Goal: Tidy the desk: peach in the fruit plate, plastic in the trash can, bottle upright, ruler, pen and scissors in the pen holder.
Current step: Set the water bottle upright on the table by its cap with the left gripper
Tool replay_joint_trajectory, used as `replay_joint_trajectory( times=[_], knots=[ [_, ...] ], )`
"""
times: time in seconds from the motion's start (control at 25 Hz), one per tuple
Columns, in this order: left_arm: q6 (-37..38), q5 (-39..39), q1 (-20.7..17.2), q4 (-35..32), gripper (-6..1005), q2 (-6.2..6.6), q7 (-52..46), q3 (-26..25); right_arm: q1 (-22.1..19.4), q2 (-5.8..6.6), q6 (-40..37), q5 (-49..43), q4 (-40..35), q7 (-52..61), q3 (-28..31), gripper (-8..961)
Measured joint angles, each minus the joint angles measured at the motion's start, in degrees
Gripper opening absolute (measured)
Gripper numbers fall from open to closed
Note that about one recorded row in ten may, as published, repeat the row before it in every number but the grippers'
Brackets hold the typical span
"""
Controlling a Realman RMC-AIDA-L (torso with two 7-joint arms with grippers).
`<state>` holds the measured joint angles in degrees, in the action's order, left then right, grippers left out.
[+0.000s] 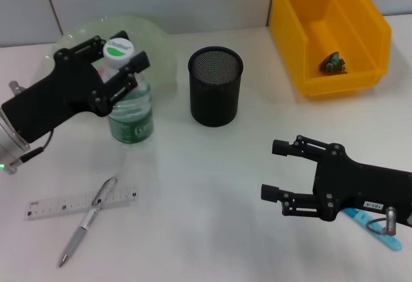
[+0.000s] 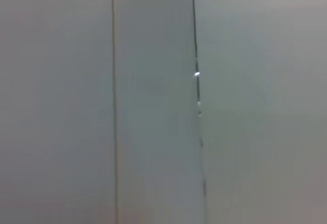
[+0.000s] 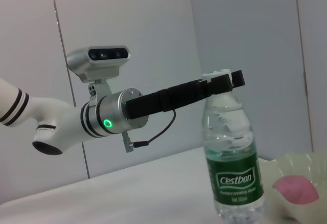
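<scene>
The clear bottle (image 1: 131, 118) with a green label is held upright off the table at the left, in front of the pale green fruit plate (image 1: 158, 44). My left gripper (image 1: 121, 51) is shut on its neck just under the white cap, also visible in the right wrist view as the left gripper (image 3: 225, 81) on the bottle (image 3: 232, 157). The pink peach (image 3: 296, 191) lies in the plate (image 3: 286, 161). The ruler (image 1: 64, 204) and pen (image 1: 88, 221) lie crossed at the front left. My right gripper (image 1: 270, 169) is open above the table, with the blue scissors (image 1: 376, 225) partly hidden under its body. The crumpled plastic (image 1: 333, 63) sits in the yellow trash can (image 1: 302, 31).
The black mesh pen holder (image 1: 215, 85) stands upright mid-table, between the bottle and the yellow bin. The left wrist view shows only a blank wall.
</scene>
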<state>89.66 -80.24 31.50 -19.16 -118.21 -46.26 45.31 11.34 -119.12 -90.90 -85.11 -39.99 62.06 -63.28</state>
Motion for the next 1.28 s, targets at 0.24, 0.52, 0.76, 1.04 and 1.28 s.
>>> replay_joint_trajectory(
  times=[0.24, 0.52, 0.76, 1.04, 1.28],
  knots=[
    [-2.81, 0.00, 0.07, -0.08, 447, -0.05, 1.90, -1.16, -0.01, 0.02, 0.03, -0.34, 0.09, 0.00, 0.00, 832],
    [-4.45, 0.00, -0.28, -0.06, 446, -0.09, 2.54, -1.41, 0.00, 0.03, 0.03, -0.59, 0.09, 0.00, 0.00, 832],
    [-5.68, 0.00, -0.65, 0.07, 446, -0.09, 3.22, -1.73, 0.15, 0.03, 0.03, -0.60, 0.09, 0.00, 0.08, 832],
    [-6.98, -0.01, -0.73, 0.43, 446, -0.09, 3.94, -1.76, 0.18, 0.03, 0.03, -0.60, 0.09, 0.01, 0.09, 832],
    [-7.55, -0.01, -1.33, 0.44, 446, -0.09, 3.49, -1.73, 0.30, 0.02, 0.03, -0.60, 0.09, 0.04, 0.09, 832]
  ],
)
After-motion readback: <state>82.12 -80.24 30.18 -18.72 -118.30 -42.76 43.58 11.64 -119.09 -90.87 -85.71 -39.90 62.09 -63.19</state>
